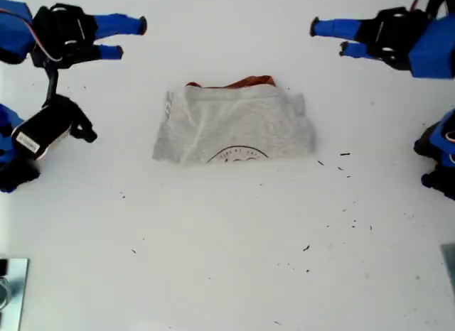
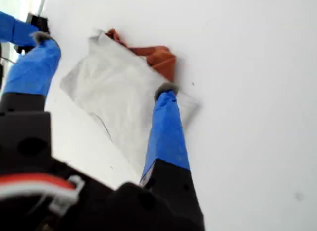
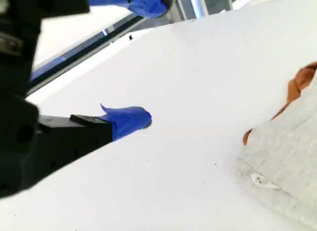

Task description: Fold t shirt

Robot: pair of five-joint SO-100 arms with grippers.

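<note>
The t shirt (image 1: 234, 125) lies on the white counter (image 1: 227, 260), about midway between the counter's two side edges and nearer the edge at the top of the exterior view. It is already gathered into a compact grey rectangle. Rust-orange fabric peeks out along the side facing that edge, and part of a dark curved print shows at the opposite side. I judge it light, soft and limp. It should sag and slide on the smooth counter rather than hold a crease, so any layer lifted alone may pull the stack apart. If another fold is wanted, the best hold looks like a pinch through all layers at the corners of one short side, not the loose orange fabric. My first gripper (image 1: 327, 38) is by the counter's corner at the exterior view's top right. Its jaws are spread wide and empty, and its wrist view frames the t shirt between them, well short of touching. My second gripper (image 1: 131, 38) is by the corner at the exterior view's top left, its jaws likewise parted, holding nothing, apart from the cloth
</note>
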